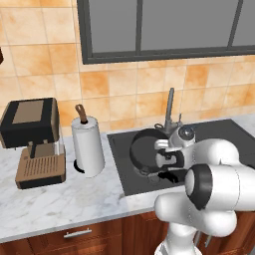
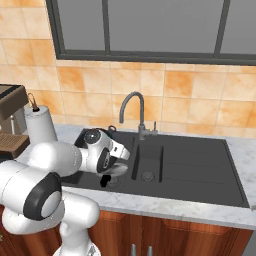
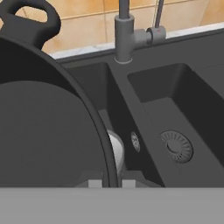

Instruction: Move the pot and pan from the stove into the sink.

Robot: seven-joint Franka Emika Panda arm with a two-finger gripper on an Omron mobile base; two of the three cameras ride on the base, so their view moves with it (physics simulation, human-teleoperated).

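One pot [image 3: 43, 131], round, deep and dark grey with a loop handle at its rim (tilted on edge), hangs over the left basin of the sink [image 2: 200, 165]; the hand [image 3: 109, 183] is clamped on its rim. Two basins show, plus one curved grey faucet [image 2: 132, 107]. A white marble table [image 1: 55, 199] carries one paper towel roll [image 1: 87, 145] and one coffee machine [image 1: 34, 142], under orange wall tiles and a window.

A home kitchen: a dark double-basin sink [image 2: 190, 165] with curved faucet [image 2: 132, 107] set in a marble bench [image 1: 60, 199], orange wall tiles [image 2: 175, 100], coffee machine [image 1: 32, 142], paper towel roll [image 1: 88, 147], wooden cabinets [image 1: 99, 239].
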